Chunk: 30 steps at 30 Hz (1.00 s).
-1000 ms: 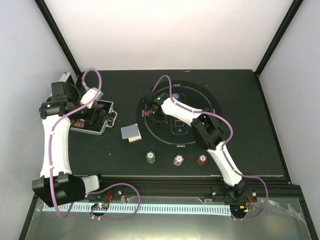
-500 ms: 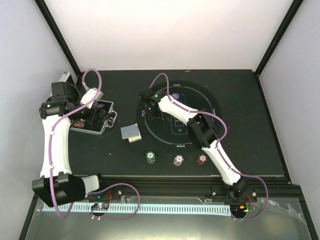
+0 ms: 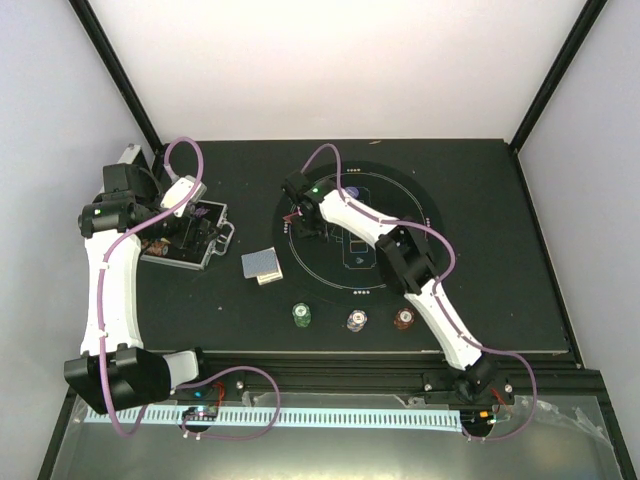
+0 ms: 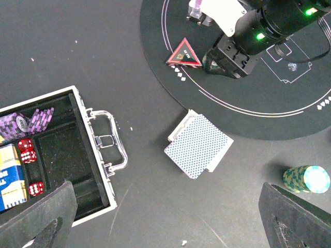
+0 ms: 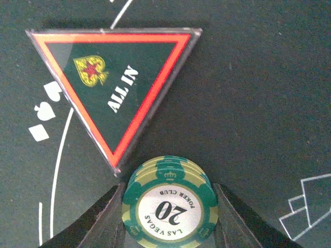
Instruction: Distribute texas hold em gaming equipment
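Observation:
A short stack of green striped poker chips sits between the fingers of my right gripper, which is shut on it. It hangs low over the left part of the round black mat, beside one corner of the red triangle marker. Grey-blue-backed playing cards lie left of the mat. Green, purple and red-brown chip stacks stand in a row near the front. My left gripper hangs open between the case and the cards, holding nothing.
The open silver case lies at the left with purple chips and red dice inside. A purple button rests on the far part of the mat. My right arm stretches across the mat.
My right gripper has shifted a little to the far left over the mat with the green chips in it. The left arm has not moved.

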Each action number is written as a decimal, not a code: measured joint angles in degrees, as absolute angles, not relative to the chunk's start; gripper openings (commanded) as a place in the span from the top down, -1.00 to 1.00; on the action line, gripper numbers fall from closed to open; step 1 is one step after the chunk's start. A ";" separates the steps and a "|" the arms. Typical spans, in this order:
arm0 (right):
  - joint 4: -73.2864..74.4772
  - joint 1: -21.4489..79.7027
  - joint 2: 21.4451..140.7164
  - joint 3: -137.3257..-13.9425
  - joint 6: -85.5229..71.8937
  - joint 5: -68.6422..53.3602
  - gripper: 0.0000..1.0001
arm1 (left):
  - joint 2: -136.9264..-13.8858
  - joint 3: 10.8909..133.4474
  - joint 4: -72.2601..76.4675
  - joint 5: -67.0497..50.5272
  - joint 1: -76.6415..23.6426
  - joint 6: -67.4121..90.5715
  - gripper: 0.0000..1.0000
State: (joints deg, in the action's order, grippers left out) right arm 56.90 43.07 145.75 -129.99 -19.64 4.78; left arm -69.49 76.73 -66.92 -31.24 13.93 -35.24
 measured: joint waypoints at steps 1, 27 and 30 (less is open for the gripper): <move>56.12 43.03 144.99 -128.62 -19.59 4.82 0.56 | -69.49 76.73 -66.92 -31.27 13.96 -35.29 -0.98; 58.83 44.10 129.86 -118.26 -18.35 5.54 -0.57 | -69.38 76.73 -67.77 -31.35 13.96 -35.46 -0.98; 56.93 47.13 120.03 -108.44 -19.20 5.91 -0.60 | -69.34 76.73 -67.79 -31.40 13.96 -35.46 -0.98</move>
